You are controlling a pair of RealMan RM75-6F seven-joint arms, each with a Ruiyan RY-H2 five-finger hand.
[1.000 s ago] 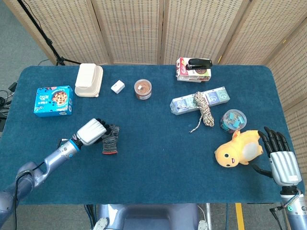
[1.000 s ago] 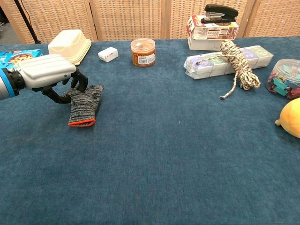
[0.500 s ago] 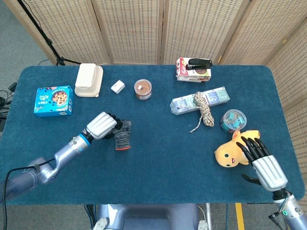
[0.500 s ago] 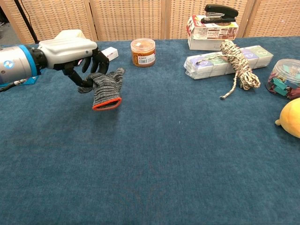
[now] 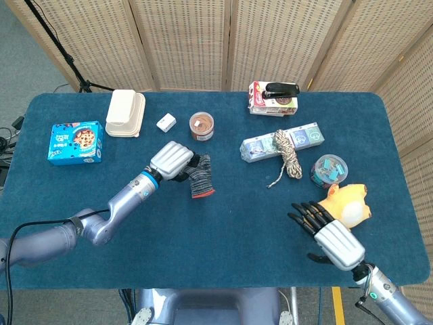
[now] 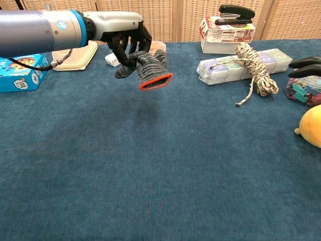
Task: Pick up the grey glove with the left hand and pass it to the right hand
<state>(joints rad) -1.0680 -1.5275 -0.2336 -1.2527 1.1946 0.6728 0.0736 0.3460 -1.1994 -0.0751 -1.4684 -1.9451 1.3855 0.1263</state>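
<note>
The grey glove [image 5: 199, 177] with its orange cuff hangs above the table, lifted clear of the cloth. My left hand [image 5: 172, 160] grips it by the finger end; in the chest view the glove [image 6: 150, 69] dangles from that hand [image 6: 123, 30] with its cuff pointing down and right. My right hand [image 5: 326, 232] is open, fingers spread, low over the table's front right, well apart from the glove. Only its dark fingertips [image 6: 306, 64] show at the right edge of the chest view.
A yellow duck toy [image 5: 348, 206] lies just behind my right hand. Further back are a tub of clips [image 5: 327, 168], a rope [image 5: 287, 154] on a flat pack, a stapler [image 5: 281, 89] on a box, a brown jar [image 5: 201, 126], a cream lunchbox [image 5: 124, 113] and a blue cookie box [image 5: 75, 142].
My left hand has lifted the glove off the table and carried it right and further back. My right hand has moved left, across the front of the duck toward the middle.
</note>
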